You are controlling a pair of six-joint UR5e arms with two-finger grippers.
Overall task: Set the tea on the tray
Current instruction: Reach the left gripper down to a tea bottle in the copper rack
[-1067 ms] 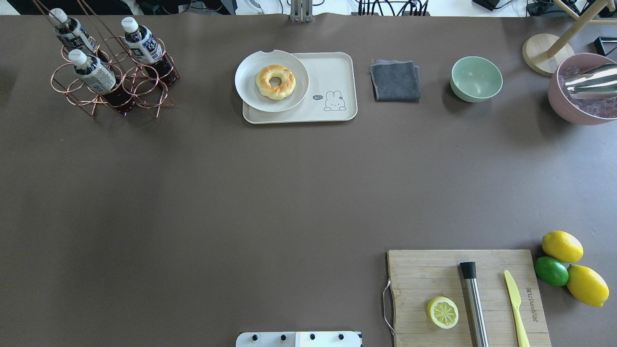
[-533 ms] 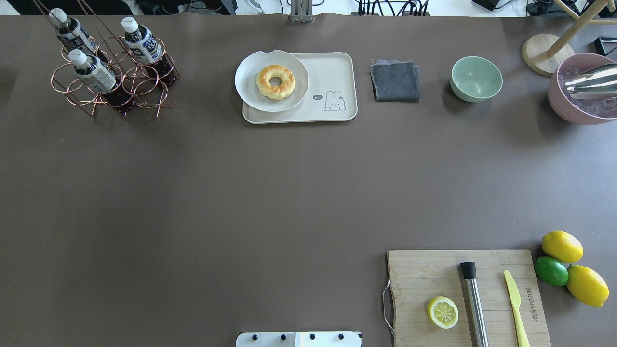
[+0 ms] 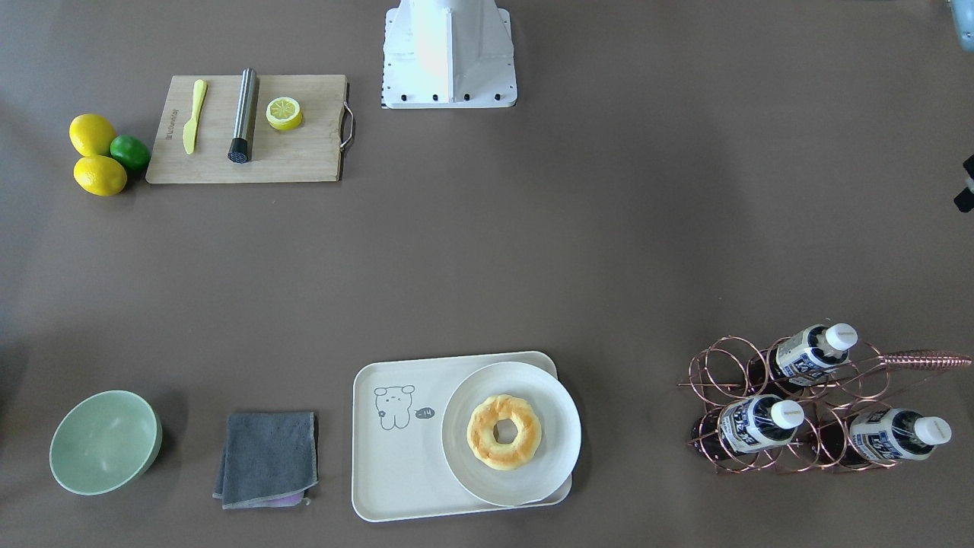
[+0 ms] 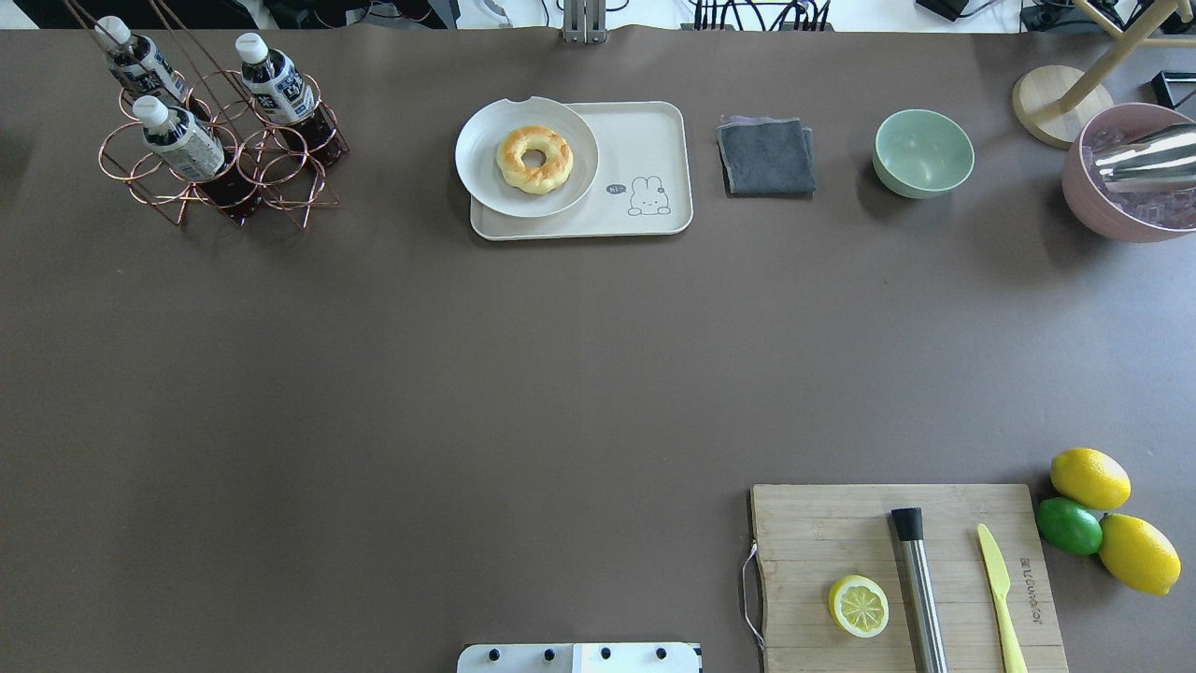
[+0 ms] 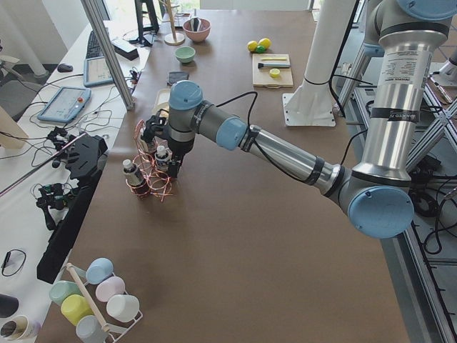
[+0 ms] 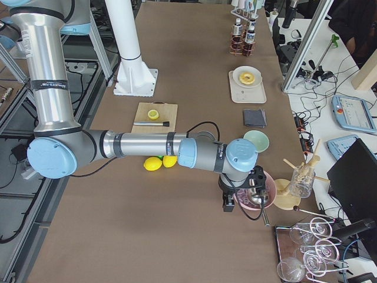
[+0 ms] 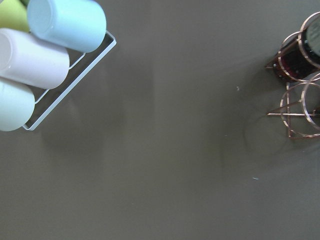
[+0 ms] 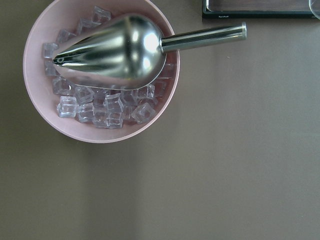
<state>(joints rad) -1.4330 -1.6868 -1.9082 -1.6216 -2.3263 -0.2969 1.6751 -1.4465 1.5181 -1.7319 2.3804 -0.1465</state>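
Tea (image 4: pixel 182 145) stands in the rack (image 3: pixel 924 358), left claw (image 5: pixel 173 170) hanging just beside it; spread wide.

A wide table (image 4: pixel 467 374) covered in matte brown sheeting is seen, with soft, even light spread over it and a paler sheen towards the middle. Along its far long edge a white bench (image 5: pixel 25 207) is set, strewn with dark cables (image 5: pixel 107 118), and a blue-framed handheld screen (image 5: pixel 64 104) is laid on it. A slanted aluminium post (image 5: pixel 108 53) is raised between bench and table. On the opposite side, aluminium framing (image 5: pixel 435 136) is fixed above a grey floor (image 5: pixel 432 300).
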